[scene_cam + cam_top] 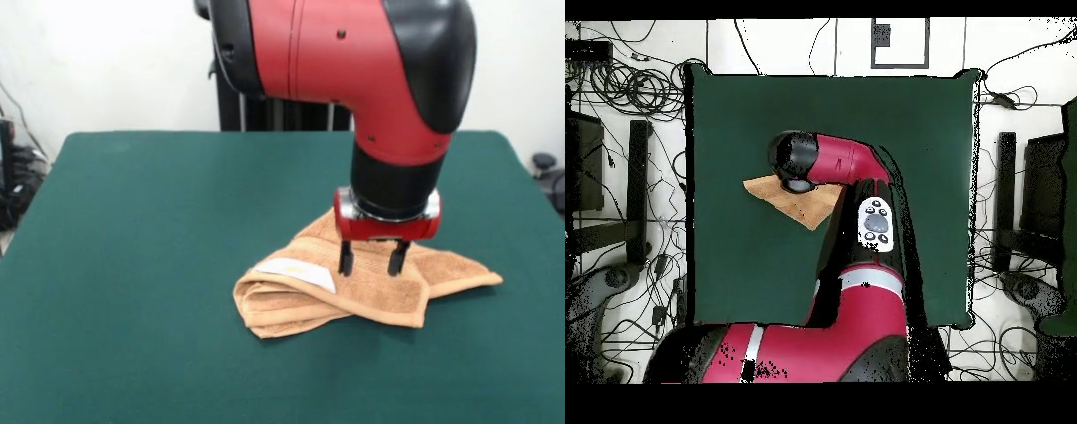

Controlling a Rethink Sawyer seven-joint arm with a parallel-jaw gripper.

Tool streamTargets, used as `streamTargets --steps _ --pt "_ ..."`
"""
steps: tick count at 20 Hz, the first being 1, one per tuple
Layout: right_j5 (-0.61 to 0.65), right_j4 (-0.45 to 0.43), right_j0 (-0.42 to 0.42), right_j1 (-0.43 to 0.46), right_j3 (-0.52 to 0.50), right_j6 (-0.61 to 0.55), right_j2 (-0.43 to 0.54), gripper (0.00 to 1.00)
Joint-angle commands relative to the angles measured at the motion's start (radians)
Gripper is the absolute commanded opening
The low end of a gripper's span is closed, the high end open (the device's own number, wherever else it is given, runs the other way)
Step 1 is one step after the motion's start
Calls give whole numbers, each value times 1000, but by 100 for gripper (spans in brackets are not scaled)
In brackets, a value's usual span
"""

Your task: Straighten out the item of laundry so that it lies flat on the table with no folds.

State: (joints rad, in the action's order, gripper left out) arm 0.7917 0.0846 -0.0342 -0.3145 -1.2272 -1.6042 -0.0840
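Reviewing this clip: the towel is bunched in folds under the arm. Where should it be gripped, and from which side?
Probably the towel's free pointed corner at the front view's right, taken from above. It lies thin and apart from the stacked folds by the white label, so pulling it outward should unfold. The end effector hangs open over the middle.

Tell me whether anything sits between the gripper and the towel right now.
Nothing visible does. The gripper hangs open right over the folded towel, its fingertips a little above the cloth. The table around the towel shows no other objects.
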Motion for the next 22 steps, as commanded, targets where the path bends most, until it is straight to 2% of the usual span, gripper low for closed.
streamTargets --steps 1,6,11,16,22 --pt "-109 20 33 43 16 -244 29 100" --pt "-146 53 88 13 -55 -333 7 100" --pt "-145 96 117 -5 -83 -377 2 100" --pt "-148 120 115 2 -86 -361 10 100" --pt "-212 126 94 13 -124 -339 30 100"
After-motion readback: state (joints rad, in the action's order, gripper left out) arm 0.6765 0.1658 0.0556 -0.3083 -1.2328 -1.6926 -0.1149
